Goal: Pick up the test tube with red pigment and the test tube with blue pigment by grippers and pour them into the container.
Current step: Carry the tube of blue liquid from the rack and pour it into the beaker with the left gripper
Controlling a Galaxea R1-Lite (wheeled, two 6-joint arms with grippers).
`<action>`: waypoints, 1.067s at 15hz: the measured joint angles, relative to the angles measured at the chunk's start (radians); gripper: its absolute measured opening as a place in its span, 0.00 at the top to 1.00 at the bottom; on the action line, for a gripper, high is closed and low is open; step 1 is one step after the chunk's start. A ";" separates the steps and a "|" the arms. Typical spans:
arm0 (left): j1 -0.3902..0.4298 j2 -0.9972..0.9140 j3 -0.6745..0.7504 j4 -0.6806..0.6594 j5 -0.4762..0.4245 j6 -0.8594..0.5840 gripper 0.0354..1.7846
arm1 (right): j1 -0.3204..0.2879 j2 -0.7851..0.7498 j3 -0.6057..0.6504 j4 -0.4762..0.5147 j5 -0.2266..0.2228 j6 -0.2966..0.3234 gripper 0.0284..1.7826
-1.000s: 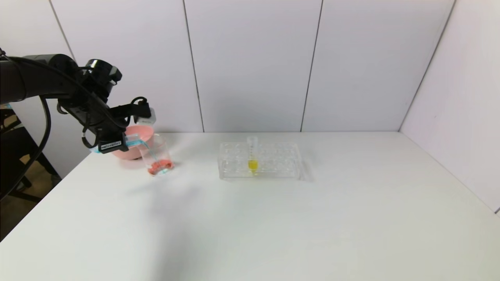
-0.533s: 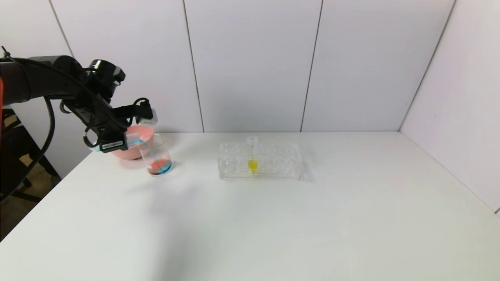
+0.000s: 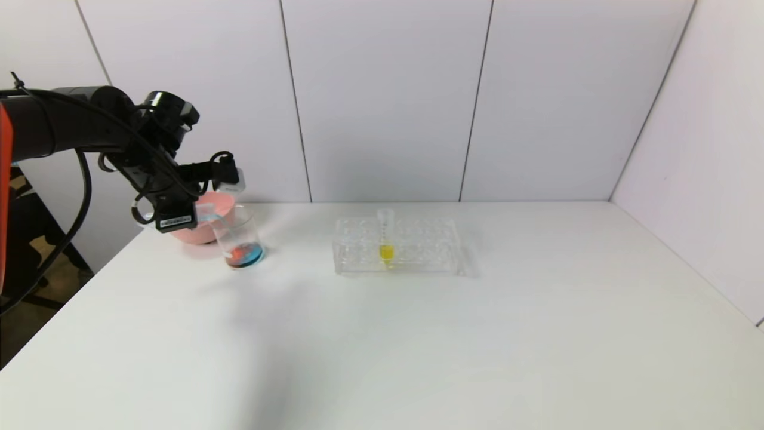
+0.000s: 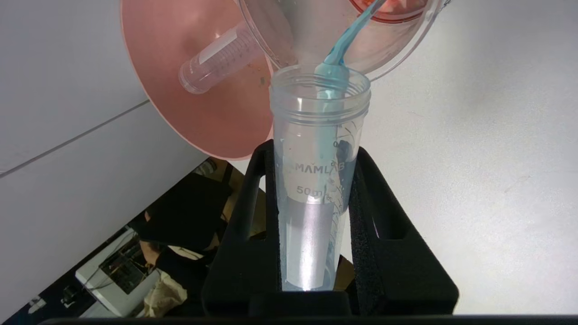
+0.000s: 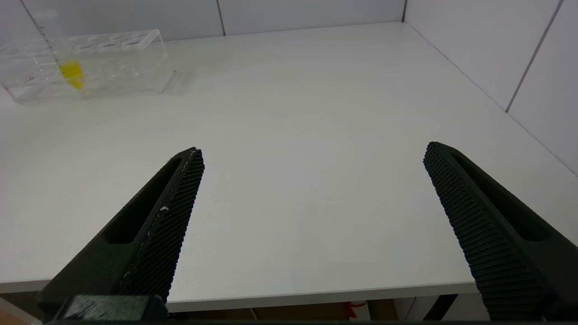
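- Left gripper [image 4: 316, 180]: at the table's far left, above and beside the container; jaws clamped on the test tube with blue pigment [image 4: 316, 149], pads pressing both sides of its barrel.
- Test tube with blue pigment: tipped mouth-down toward the container [image 3: 239, 236]; a thin blue stream [image 4: 350, 38] runs from its lip into the beaker. Barrel looks almost drained.
- Container: clear beaker on the table [image 3: 418, 346], just in front of the pink bowl [image 3: 200, 230]. It holds orange-red liquid with blue pooling beside it, so both pigments appear to be in.
- Test tube with red pigment [image 4: 219, 58]: seemingly the near-empty tube lying on its side in the pink bowl.
- Right gripper [image 5: 311, 216]: parked well above the table's near edge, jaws spread wide, holding nothing.
- Tube rack [image 3: 397, 246]: mid-table, well apart from the pour; one tube with yellow liquid [image 3: 385, 237] standing in it.
- Risk, spill: the stream enters close to the beaker's rim; a small drift of the wrist would likely send the last drops down the outside wall or onto the table.
- Risk, knock: the tube mouth sits very near the rim; lowering or swinging across could tip the light beaker.
- Risk, drip: righting the tube too soon may trail blue across the bowl or table.
- Risk, slip: a smooth, wet barrel could slide between the pads if the clamp eases.
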 joint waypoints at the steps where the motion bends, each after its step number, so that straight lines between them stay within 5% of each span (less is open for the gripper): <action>1: -0.002 0.001 0.000 -0.003 0.005 0.000 0.76 | 0.000 0.000 0.000 0.000 0.000 0.000 0.00; 16: -0.070 0.014 0.000 -0.060 0.201 0.032 0.76 | 0.000 0.000 0.000 0.000 0.000 0.000 0.00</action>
